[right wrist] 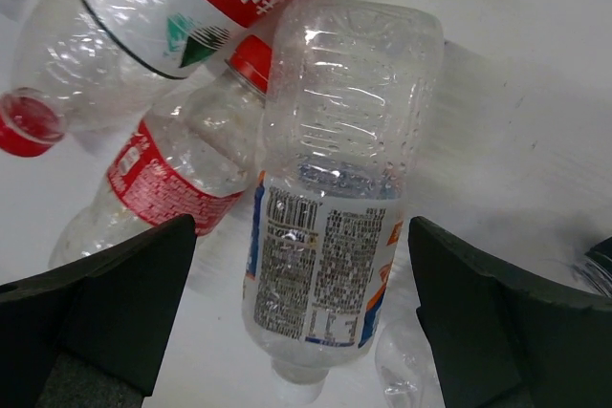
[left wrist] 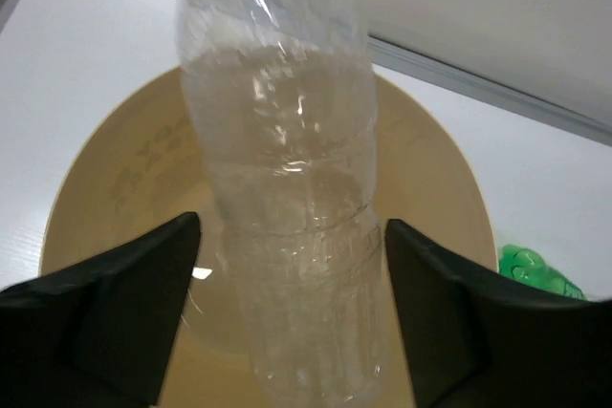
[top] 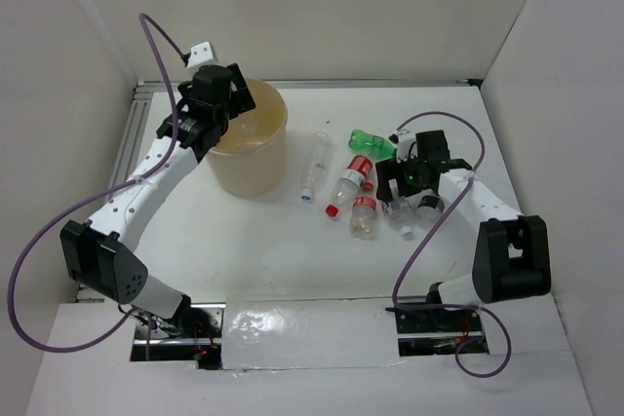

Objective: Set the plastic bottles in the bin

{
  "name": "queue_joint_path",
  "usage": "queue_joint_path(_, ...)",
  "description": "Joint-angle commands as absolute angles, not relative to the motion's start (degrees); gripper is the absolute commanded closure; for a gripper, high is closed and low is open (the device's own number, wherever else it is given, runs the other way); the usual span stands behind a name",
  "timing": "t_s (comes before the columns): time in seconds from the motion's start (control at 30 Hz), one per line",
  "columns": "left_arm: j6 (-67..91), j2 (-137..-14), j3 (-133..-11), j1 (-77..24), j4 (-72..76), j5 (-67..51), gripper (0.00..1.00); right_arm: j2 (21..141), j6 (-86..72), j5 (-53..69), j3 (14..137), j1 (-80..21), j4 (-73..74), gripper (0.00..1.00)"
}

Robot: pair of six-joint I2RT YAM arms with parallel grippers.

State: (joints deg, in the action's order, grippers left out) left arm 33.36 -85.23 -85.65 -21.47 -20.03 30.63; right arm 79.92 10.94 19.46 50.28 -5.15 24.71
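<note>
Since the left fingers [left wrist: 105, 312] stand parted around the clear plastic bottle [left wrist: 287, 188] above the round beige bin [top: 258, 168] at the far-left corner of the white surface [top: 292, 260], let it fall clear — the right fingers [right wrist: 96, 303], spread wide, straddle the blue-white labelled bottle [right wrist: 330, 236].

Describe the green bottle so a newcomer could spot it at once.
Start at the tan bin on the table's left. Right of it, bottles lie scattered; the green bottle lies at their far edge. It alone is green; its neighbours are clear, some red-labelled.
</note>
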Motion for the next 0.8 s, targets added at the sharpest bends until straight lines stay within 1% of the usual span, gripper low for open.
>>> queue_joint_path(0.0,32.26,-83.41,-87.01,-20.39,-18.9,29.36,0.07,82.87,10.37,12.84,53.08,-7.2,23.38,0.01)
queue_joint_path(0.07,31.56,-82.71,-87.01,-20.39,-18.9,28.56,0.02,84.37,9.76,9.69,53.61,-7.73,22.68,0.01)
queue_joint_path(0.1,30.16,-81.84,-87.01,-20.39,-18.9,28.04,0.01,85.94,9.15,8.62,53.61,-7.73,22.07,0.04)
queue_joint_path(0.2,26.73,-79.38,-87.01,-23.28,-17.5,27.08,0.01,89.03,8.44,6.33,54.14,-7.73,21.01,0.09)
queue_joint_path(0.23,22.54,-76.84,-85.36,-25.9,-16.27,26.03,0.01,90.16,8.44,5.81,54.66,-7.73,21.01,0.12)
queue_joint_path(0.3,20.5,-73.15,-82.11,-28.73,-14.35,23.84,0.01,90.96,8.44,5.8,54.67,-7.73,21.01,0.16)
queue_joint_path(0.33,19.87,-71.04,-76.96,-30.31,-13.02,22.6,0.01,90.97,8.44,5.8,54.67,-8.26,20.4,0.18)
queue_joint_path(0.37,18.99,-66.58,-74.03,-32.06,-11.53,20.76,0.01,90.97,8.44,5.8,54.06,-8.26,20.39,0.26)
queue_joint_path(0.4,18.03,-64.45,-71.22,-36.08,-10.03,18.31,0.01,90.97,9.48,6.93,54.05,-8.26,20.39,0.31)
queue_joint_path(0.43,18.63,-62.51,-68.49,-38.47,-9.32,18.28,0.01,90.18,10.19,7.73,54.05,-8.26,21.17,0.35)
queue_joint_path(0.47,19.33,-60.75,-63.42,-40.85,-9.32,18.8,0.01,89.65,11.07,8.6,54.05,-8.26,21.88,0.42)
queue_joint_path(0.5,20.29,-57.69,-60.85,-45.74,-9.32,19.33,0.01,87.91,12.12,10.61,55.01,-7.48,23.71,0.56)
queue_joint_path(0.57,24.59,-55.21,-53.66,-50.25,-10.01,22.14,0.01,85.97,15.81,12.82,58.43,-5.99,26.44,0.63)
queue_joint_path(0.6,26.52,-54.15,-51.53,-54.28,-10.63,23.37,0.01,85.09,17.21,15.18,60.27,-5.37,27.85,0.64)
queue_joint_path(0.63,28.81,-52.4,-49.5,-56.14,-11.24,25.99,0.01,83.69,20.45,16.68,62.47,-5.36,30.82,0.68)
queue_joint_path(0.67,33.09,-51.6,-45.65,-57.9,-11.86,26.71,0.01,83.15,21.78,17.83,67.62,-4.4,32.15,0.71)
queue_joint_path(0.73,37.51,-50.98,-42.12,-62.91,-11.87,29.08,0.01,83.14,24.77,22.31,73.53,-3.78,33.92,0.71)
queue_joint_path(0.77,41.36,-50.28,-40.53,-64.41,-11.87,29.09,0.01,83.14,25.31,23.8,79.48,-3.78,34.53,0.71)
